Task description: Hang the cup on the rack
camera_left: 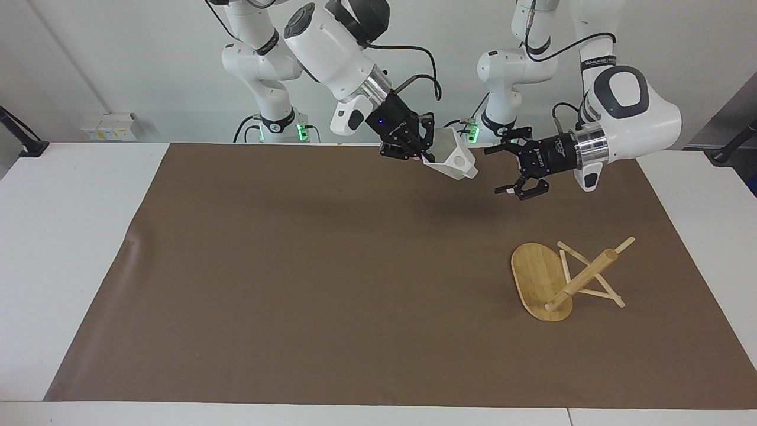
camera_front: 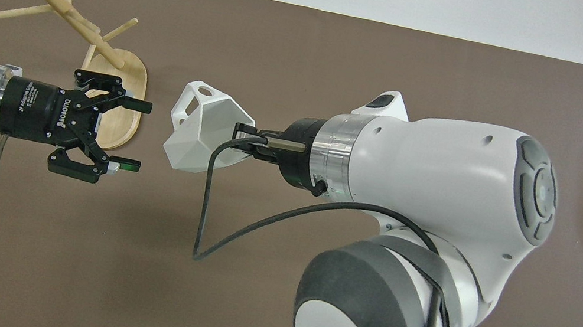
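A brown mat (camera_left: 295,266) covers the white table (camera_left: 71,236) — wall socket (camera_left: 109,126).

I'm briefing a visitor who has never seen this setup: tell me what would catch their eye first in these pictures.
First, the white faceted cup, held up in the air over the brown mat by the shut right gripper. Facing it, with a gap between, the left gripper hangs open and empty. Then the bamboo rack, standing upright, its pegs in the air and its base flat on the mat toward the left arm's end of the table.
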`<move>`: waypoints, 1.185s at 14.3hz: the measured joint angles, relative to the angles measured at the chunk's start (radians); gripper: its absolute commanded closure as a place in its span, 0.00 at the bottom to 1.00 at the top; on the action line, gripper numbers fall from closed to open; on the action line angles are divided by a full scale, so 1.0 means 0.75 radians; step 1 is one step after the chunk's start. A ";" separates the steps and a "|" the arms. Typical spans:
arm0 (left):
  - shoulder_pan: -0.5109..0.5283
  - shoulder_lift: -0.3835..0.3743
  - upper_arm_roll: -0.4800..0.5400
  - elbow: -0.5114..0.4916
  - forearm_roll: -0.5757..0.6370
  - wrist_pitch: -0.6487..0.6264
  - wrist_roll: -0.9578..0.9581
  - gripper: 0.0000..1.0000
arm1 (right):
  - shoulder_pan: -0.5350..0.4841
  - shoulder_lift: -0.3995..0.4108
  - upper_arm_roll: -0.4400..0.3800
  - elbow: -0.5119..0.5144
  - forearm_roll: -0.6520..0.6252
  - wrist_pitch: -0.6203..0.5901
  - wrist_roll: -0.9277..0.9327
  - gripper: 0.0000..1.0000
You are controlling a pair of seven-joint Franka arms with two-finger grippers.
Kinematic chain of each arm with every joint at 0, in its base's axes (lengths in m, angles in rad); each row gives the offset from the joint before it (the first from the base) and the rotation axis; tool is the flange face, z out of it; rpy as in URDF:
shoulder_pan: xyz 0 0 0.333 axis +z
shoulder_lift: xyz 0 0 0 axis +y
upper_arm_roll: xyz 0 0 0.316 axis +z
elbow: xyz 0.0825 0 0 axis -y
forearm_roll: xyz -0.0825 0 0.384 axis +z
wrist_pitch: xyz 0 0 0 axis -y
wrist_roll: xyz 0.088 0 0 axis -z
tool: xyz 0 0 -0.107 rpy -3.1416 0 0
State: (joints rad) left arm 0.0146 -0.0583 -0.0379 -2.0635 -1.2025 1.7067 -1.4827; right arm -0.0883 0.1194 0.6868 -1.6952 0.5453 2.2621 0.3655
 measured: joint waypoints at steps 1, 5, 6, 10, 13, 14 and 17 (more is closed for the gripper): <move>0.000 0.000 0.000 0.000 0.000 0.000 -0.001 0.00 | 0.000 0.000 0.000 0.000 0.000 0.000 0.000 1.00; 0.000 0.000 0.000 0.006 0.000 -0.002 -0.020 0.00 | 0.000 0.007 0.000 0.000 0.001 0.016 0.004 1.00; 0.001 0.000 0.002 0.009 0.000 -0.004 -0.029 0.00 | 0.001 0.014 0.001 0.000 0.016 0.045 0.008 1.00; 0.021 0.001 0.013 0.020 0.000 -0.015 -0.043 0.00 | 0.004 0.042 0.005 -0.001 0.131 0.120 0.008 1.00; 0.046 0.001 0.017 0.024 0.000 -0.034 -0.043 0.00 | 0.004 0.049 0.005 -0.003 0.278 0.130 -0.104 1.00; 0.049 0.001 0.017 0.027 0.000 -0.041 -0.043 0.00 | 0.003 0.050 0.005 -0.008 0.348 0.130 -0.169 1.00; 0.052 0.001 0.017 0.039 0.000 -0.048 -0.045 0.00 | 0.003 0.058 0.005 -0.025 0.506 0.158 -0.306 1.00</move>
State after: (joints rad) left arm 0.0535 -0.0572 -0.0252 -2.0342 -1.2025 1.6709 -1.5162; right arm -0.0862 0.1626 0.6907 -1.7142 0.9249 2.3806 0.1363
